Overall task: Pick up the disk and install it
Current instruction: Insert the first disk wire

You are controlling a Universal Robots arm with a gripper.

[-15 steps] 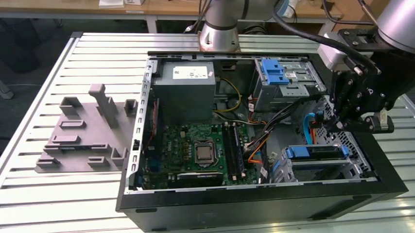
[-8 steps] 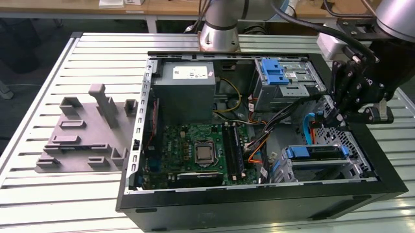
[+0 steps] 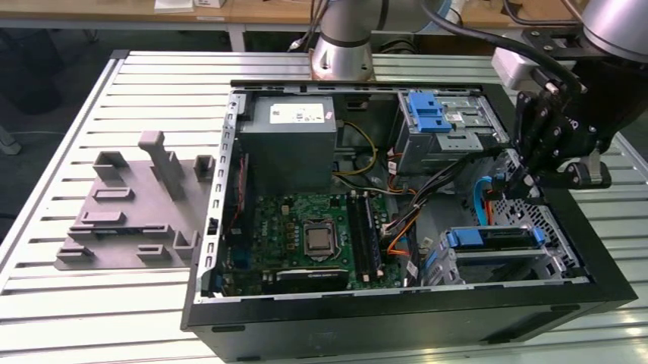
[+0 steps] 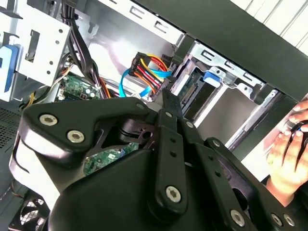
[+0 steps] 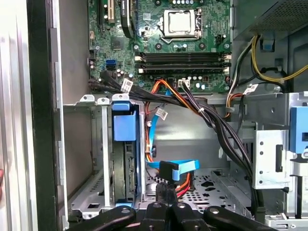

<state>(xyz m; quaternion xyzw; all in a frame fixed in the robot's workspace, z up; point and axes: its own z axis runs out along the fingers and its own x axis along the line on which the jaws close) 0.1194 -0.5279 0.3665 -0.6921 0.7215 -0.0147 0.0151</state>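
- In the exterior view, your open computer case point(image 3: 405, 322) lay on the slatted worktop point(image 3: 91, 318). The gripper point(image 3: 521, 176) hung inside the case, near its wall on the exterior view's right.
- There the fingers looked drawn together, their tips just beside a blue cable point(image 3: 477, 199) inside the case.
- The disk point(image 3: 493, 240) sat in the metal drive cage point(image 3: 559, 258) in a corner of the case by that same wall. Its blue frame faced up, and it was apart from the gripper.
- A grey moulded fixture point(image 3: 132, 208) stood on the worktop outside the case, on the exterior view's left.
- In the second wrist view, the gripper point(image 4: 167, 98) was inside the case point(image 4: 240, 29), its fingers closed into one narrow tip. The tip was near a black plug point(image 4: 144, 61) with red, orange and yellow wires.
- The disk point(image 4: 191, 90) showed edge-on in its cage inside the case. A person's hand point(image 4: 288, 154) was outside the case wall.
- In the first wrist view, the gripper point(image 5: 163, 195) was closed, with its tips right under a black connector point(image 5: 166, 169) on the blue cable point(image 5: 185, 165). You could not tell whether they pinched it.
- The disk point(image 5: 126, 163) stood in the cage by the case's side wall point(image 5: 38, 96). The motherboard point(image 5: 178, 43) lay deeper inside the case.
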